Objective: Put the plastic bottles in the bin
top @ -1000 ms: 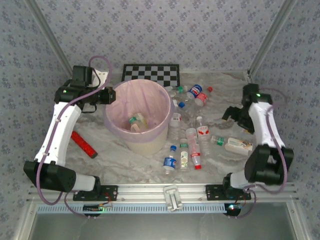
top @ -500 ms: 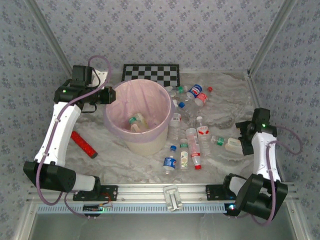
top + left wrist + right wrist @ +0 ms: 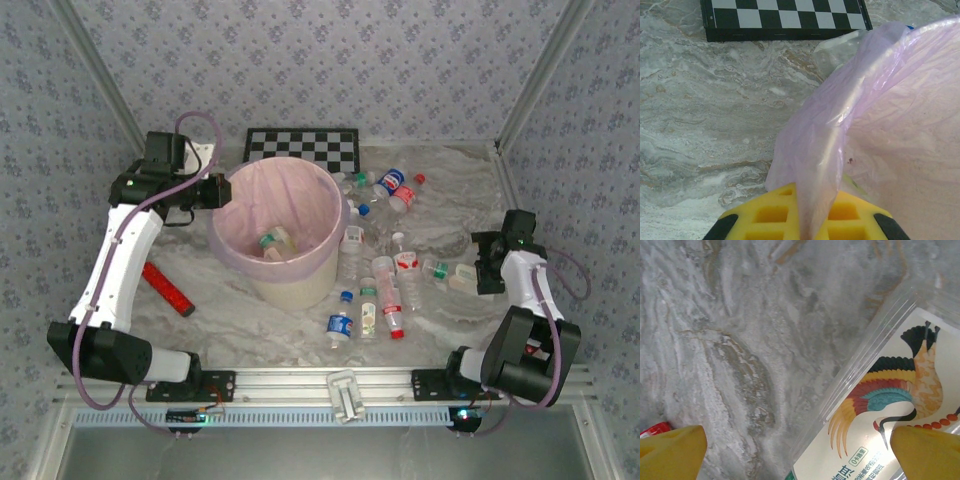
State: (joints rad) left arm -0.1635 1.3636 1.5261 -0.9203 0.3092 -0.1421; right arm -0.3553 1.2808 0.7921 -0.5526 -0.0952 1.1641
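My right gripper [image 3: 797, 452] hangs low over the far right of the marble table [image 3: 730, 340] with its jaws spread wide and nothing held; the crane-label bottle [image 3: 880, 400] lies flat on the table straight beneath me, between my two yellow fingertips but crowded toward the right one; its long axis runs on a slant across the line between my fingers, so I judge that a turn of the wrist is needed before closing, or the pads will meet it cornerwise. It is clear plastic with flat-looking sides and a white label bearing a bird in red, yellow, teal and black, with green print below; from above, its green cap points left toward the bin [image 3: 290, 285]. That bin stands well apart to my left, across a scatter of other bottles [image 3: 370, 290] lying mid-table; two or so already rest inside it. My left gripper [image 3: 807, 220] is shut, pinching the pink liner [image 3: 840, 125] at the bin's left rim, so it is occupied and far from this bottle; the right arm is plainly the nearer. The bottle looks light and slick, so it may skid if I close off-centre.
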